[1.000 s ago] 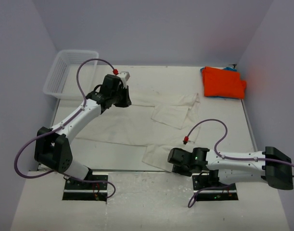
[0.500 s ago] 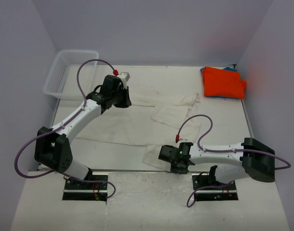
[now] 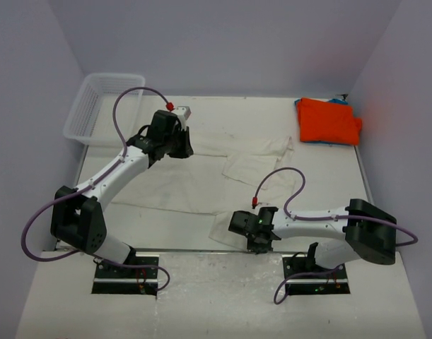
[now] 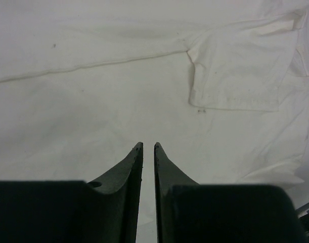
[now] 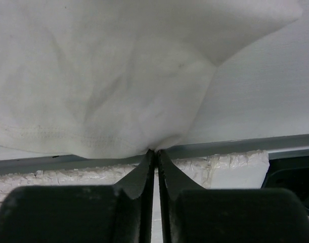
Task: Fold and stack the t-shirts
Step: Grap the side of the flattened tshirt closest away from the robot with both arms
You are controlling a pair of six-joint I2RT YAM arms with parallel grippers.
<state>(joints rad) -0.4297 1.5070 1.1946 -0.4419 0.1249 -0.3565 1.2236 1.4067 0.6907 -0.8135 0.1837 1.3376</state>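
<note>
Right gripper (image 5: 155,151) pinches cream t-shirt (image 5: 93,76) hem at near edge of table (image 3: 322,176); left gripper (image 4: 147,146) sits over its far side, jaws a slit apart, grip unclear; orange t-shirt (image 3: 327,121) lies folded far-right.

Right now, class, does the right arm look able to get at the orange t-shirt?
Probably not yet: the right gripper is pinching the cream t-shirt at its hem; the orange t-shirt lies unobstructed beyond.

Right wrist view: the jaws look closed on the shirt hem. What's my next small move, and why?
Probably a slight lift of the right gripper, straight up. Its jaws are pinched shut on the hem of the cream shirt, with cloth puckering at the tips, just over the table edge. A short lift would show whether the pinch holds before any fold.
</note>
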